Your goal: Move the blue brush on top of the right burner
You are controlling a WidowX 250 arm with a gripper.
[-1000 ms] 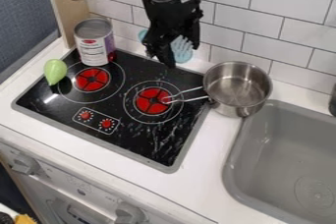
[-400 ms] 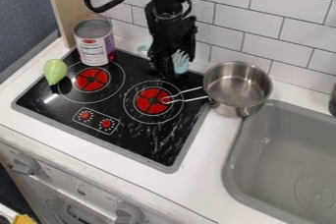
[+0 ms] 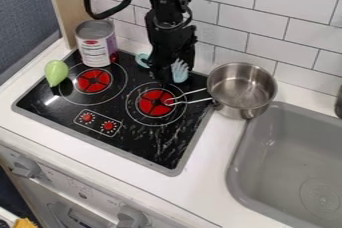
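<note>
The black gripper hangs over the back of the black stove top, its fingers open at the blue brush. The bristled head sticks out on the right side of the gripper and the light blue handle end on the left, with the middle hidden. The brush is behind the right burner in the view, near it but not on its red centre; whether it touches the stove top I cannot tell.

A metal can stands upright at the back left, just behind the left burner. Its label is white and purple, with a red patch near the top and lines of print beneath, too small to read. Beside that burner, at the left edge of the stove top, is a green teardrop-shaped toy.

A steel pot stands upright on the right, its wire handle reaching over the right burner. The grey sink is set into the white worktop just beside the pot. Two red dial marks are printed on the control panel in front of the burners
</note>
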